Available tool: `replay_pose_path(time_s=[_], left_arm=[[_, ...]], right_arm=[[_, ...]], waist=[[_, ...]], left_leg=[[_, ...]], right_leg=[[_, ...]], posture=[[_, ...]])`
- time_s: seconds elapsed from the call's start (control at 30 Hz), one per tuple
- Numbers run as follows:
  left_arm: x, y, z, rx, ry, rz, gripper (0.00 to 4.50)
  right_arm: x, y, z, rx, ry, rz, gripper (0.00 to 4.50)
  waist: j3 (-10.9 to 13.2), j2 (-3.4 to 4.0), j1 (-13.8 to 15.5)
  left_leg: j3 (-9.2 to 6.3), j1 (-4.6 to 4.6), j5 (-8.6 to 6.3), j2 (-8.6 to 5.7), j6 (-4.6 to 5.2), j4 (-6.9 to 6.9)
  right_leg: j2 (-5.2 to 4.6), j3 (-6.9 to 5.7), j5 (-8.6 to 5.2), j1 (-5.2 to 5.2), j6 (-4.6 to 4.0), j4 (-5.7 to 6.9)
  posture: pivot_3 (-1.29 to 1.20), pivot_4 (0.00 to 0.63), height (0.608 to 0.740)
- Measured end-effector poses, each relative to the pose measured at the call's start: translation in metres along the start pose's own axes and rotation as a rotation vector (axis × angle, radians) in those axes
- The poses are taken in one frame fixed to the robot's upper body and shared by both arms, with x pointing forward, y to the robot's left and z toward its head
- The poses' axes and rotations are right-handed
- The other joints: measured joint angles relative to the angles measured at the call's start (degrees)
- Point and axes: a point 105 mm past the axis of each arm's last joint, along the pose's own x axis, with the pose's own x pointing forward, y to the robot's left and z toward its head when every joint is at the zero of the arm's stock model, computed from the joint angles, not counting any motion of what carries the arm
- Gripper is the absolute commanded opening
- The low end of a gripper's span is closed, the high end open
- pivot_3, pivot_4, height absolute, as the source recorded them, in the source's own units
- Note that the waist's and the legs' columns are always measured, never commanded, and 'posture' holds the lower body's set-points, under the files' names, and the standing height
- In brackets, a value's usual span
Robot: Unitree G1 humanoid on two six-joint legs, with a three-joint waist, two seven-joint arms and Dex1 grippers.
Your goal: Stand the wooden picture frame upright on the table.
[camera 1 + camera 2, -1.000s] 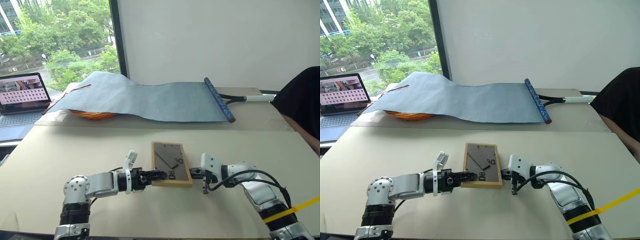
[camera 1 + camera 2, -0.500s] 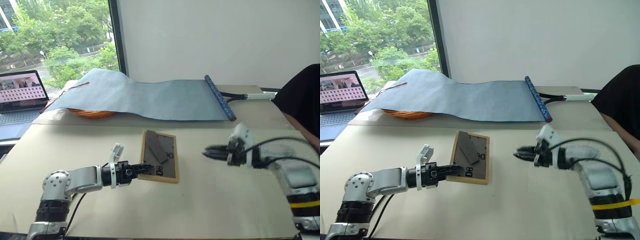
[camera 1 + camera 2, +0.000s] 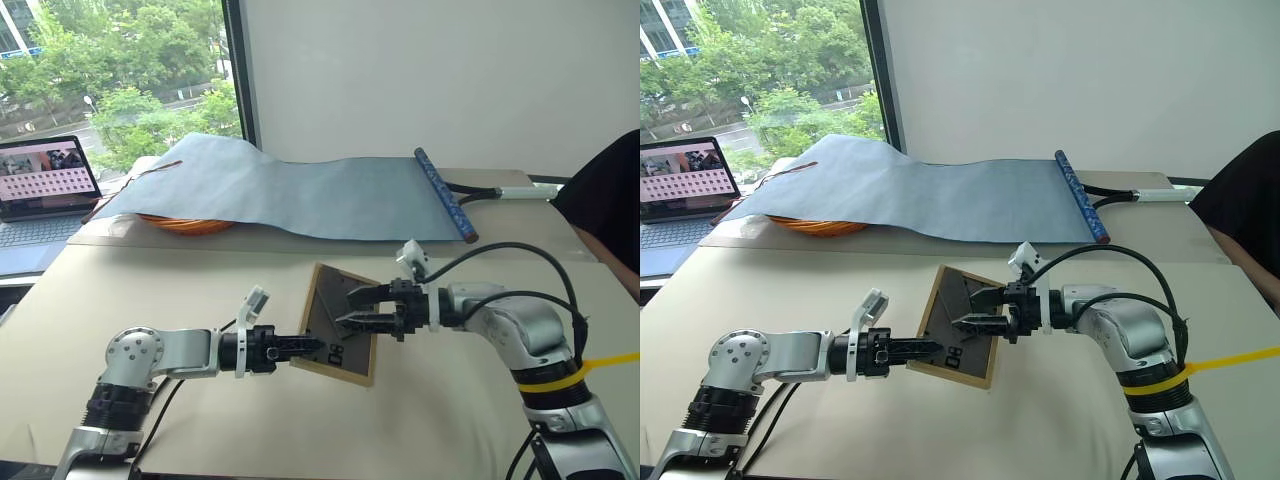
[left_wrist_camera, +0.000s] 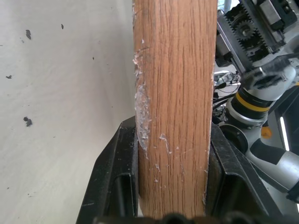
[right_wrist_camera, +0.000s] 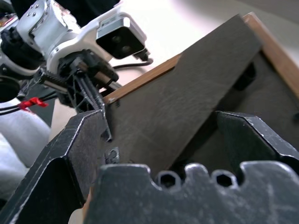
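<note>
The wooden picture frame (image 3: 352, 352) is tilted up off the table (image 3: 450, 420), its grey back with black digits and prop leg (image 5: 187, 93) facing me. My left gripper (image 3: 308, 346) is shut on the frame's lower left edge; in the left wrist view the wooden edge (image 4: 175, 93) sits clamped between both fingers (image 4: 112, 177). My right gripper (image 3: 343, 308) comes in from the right, open, at the frame's back. Its fingers (image 5: 70, 154) stand on either side of the prop leg without closing on it.
A long blue-grey cloth scroll (image 3: 300, 195) lies across the far table over an orange basket (image 3: 185, 225). A laptop (image 3: 45, 185) stands at the far left. A person in black (image 3: 610, 200) sits at the right edge. Bare tabletop lies around the frame.
My right gripper left the frame's right edge, rose, opened, and came back over the grey back. The frame, still held by my left gripper, went from lying flat to tilted up and turned.
</note>
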Motion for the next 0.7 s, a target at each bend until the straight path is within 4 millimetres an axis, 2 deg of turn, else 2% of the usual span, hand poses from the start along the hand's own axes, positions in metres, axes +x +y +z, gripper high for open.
replay_pose_path(time_s=[0.1,0.2,0.3,0.47,0.6,0.7], left_arm=[[0.002,-0.001,0.000,0.000,0.002,-0.007,1.16],[0.001,-0.003,0.001,-0.016,-0.003,-0.035,1.16],[-0.001,-0.007,0.002,-0.038,-0.007,-0.070,1.16],[-0.011,-0.006,0.001,-0.085,-0.026,-0.082,1.16],[-0.026,-0.003,0.004,-0.127,-0.059,-0.095,1.16],[-0.033,-0.002,0.008,-0.146,-0.074,-0.111,1.16]], right_arm=[[0.004,0.014,-0.005,-0.023,-0.001,0.079,4.47],[0.002,0.026,0.000,-0.079,-0.044,0.132,4.47],[-0.003,0.027,0.007,-0.148,-0.068,0.116,4.47],[-0.027,0.004,0.005,-0.363,0.001,-0.067,4.47],[-0.075,-0.034,0.000,-0.511,0.079,-0.321,4.47],[-0.090,-0.043,0.001,-0.791,0.111,-0.458,4.47]], waist=[[0.0,0.00,0.0],[0.0,-0.01,0.0],[0.0,-0.01,0.0],[0.0,-0.02,-0.1],[0.1,-0.02,0.2],[0.1,-0.02,0.1]], left_leg=[[0.00,0.00,0.00,0.00,0.00,-0.01],[0.00,0.00,0.00,0.00,0.00,0.01],[0.00,0.00,0.00,0.00,0.00,0.02],[0.00,0.00,0.00,0.00,0.00,0.02],[0.02,0.00,0.00,-0.01,0.00,0.02],[0.02,0.01,0.00,-0.01,0.00,-0.03]], right_leg=[[0.00,0.00,0.00,-0.01,0.00,0.00],[0.00,0.00,0.00,0.00,0.01,0.00],[0.00,0.00,0.00,0.00,0.01,0.00],[-0.01,0.00,-0.02,-0.03,0.03,-0.01],[-0.03,0.00,-0.04,-0.06,0.07,-0.02],[-0.03,0.00,-0.16,-0.08,0.25,-0.02]], posture=[[0.00,0.150,0.715],[0.00,0.150,0.715],[0.00,0.150,0.715],[0.00,0.150,0.715],[0.00,0.150,0.715],[0.00,0.150,0.715]])
